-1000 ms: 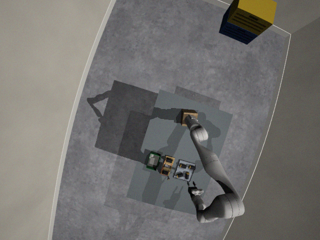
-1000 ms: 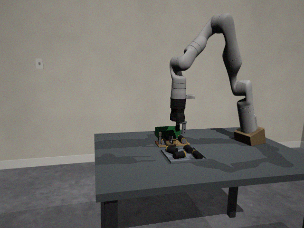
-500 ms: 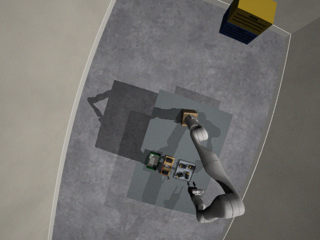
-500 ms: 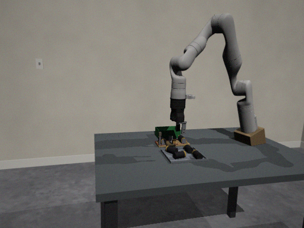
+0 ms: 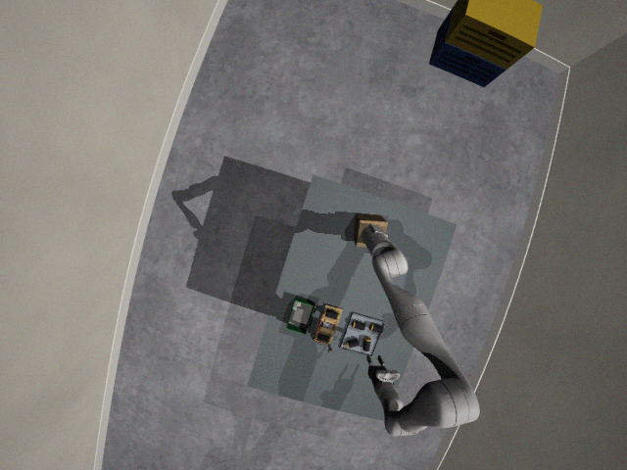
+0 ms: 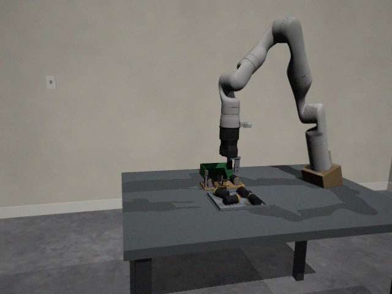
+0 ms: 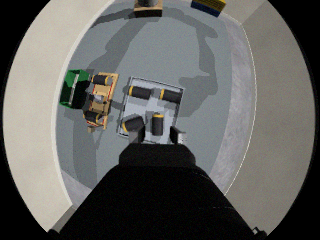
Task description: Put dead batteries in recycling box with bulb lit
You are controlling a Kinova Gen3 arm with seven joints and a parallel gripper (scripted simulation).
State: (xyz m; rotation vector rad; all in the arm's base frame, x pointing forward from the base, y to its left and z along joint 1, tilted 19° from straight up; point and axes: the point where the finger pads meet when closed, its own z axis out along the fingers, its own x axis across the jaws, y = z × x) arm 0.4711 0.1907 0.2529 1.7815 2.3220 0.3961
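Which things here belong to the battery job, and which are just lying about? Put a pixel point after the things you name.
Job:
- green recycling box (image 5: 307, 300) (image 6: 207, 165) (image 7: 66, 100)
- wooden battery holder (image 5: 320, 327) (image 6: 218, 187) (image 7: 114, 82)
- tray (image 5: 360, 338) (image 6: 236, 205) (image 7: 142, 109)
- six batteries: four in tray, two on holder

Not job:
- yellow-and-blue cabinet (image 5: 501, 20) (image 7: 210, 5)
- wall switch plate (image 6: 50, 82)

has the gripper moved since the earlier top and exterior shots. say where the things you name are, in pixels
No, the gripper (image 5: 375, 359) (image 6: 233, 167) (image 7: 157, 131) shows no visible shift against the tray (image 5: 346, 331) (image 6: 220, 207) (image 7: 126, 95) in either view.
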